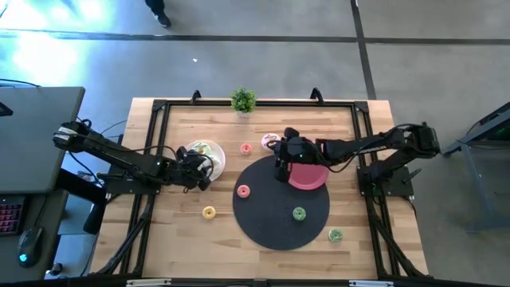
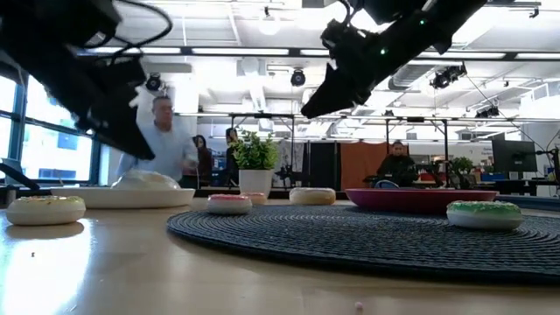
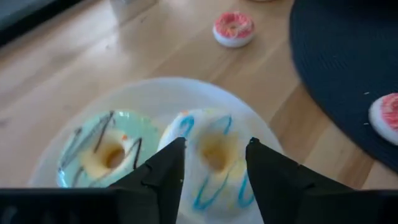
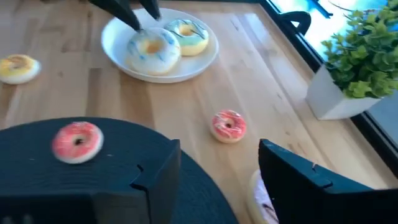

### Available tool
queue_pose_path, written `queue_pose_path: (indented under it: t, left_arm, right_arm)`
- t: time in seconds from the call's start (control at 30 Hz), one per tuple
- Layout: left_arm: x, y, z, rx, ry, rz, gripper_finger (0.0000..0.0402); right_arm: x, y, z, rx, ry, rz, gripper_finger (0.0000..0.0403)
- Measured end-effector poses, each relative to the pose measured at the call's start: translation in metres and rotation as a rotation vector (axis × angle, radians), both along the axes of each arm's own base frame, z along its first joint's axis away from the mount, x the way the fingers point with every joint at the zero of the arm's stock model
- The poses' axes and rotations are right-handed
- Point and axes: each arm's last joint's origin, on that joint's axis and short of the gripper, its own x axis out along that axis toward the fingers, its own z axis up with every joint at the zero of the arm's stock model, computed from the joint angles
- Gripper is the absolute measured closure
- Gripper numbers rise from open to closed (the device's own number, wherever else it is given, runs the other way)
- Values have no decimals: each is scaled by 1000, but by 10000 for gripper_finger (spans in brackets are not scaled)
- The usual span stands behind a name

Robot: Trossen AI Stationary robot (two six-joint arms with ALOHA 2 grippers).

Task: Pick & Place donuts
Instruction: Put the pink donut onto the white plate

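Observation:
A white plate (image 1: pixel 217 159) on the table's left half carries two donuts: a mint one with dark drizzle (image 3: pixel 102 152) and a white one with blue drizzle (image 3: pixel 211 152). My left gripper (image 3: pixel 214 165) hangs open just above the blue-drizzled donut (image 4: pixel 152 48), one finger on either side, not touching it. My right gripper (image 4: pixel 217 180) is open and empty, raised over the far edge of the black mat (image 1: pixel 279 209), beside the pink-red plate (image 1: pixel 307 177). Other donuts lie loose: pink (image 1: pixel 245 148), pink (image 1: pixel 243 190), yellow (image 1: pixel 209 212), green (image 1: pixel 299 213), green (image 1: pixel 335 234).
A pale pink donut (image 1: pixel 271 141) lies near the right gripper. A small potted plant (image 1: pixel 243 101) stands at the far edge. The black frame (image 1: pixel 159 108) runs round the tabletop. People stand and sit in the room beyond the table (image 2: pixel 162 140). Bare wood lies along the near edge.

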Motion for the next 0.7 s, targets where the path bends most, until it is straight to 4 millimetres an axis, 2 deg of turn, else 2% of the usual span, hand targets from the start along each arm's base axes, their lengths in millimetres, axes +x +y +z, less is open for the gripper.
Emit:
queue_pose_path:
  t: [0.13, 0.4, 0.57, 0.7]
  left_arm:
    - [4, 0, 29, 54, 84, 0, 234]
    - [7, -1, 82, 96, 108, 18, 234]
    - [9, 0, 101, 129, 98, 5, 234]
    - [10, 0, 108, 155, 98, -9, 234]
  right_arm:
    - [6, -13, -15, 1, 37, -34, 175]
    - [14, -40, -69, 43, 200, -111, 174]
    - [13, -54, -85, 46, 249, -156, 182]
    - [11, -62, -85, 10, 259, -151, 190]
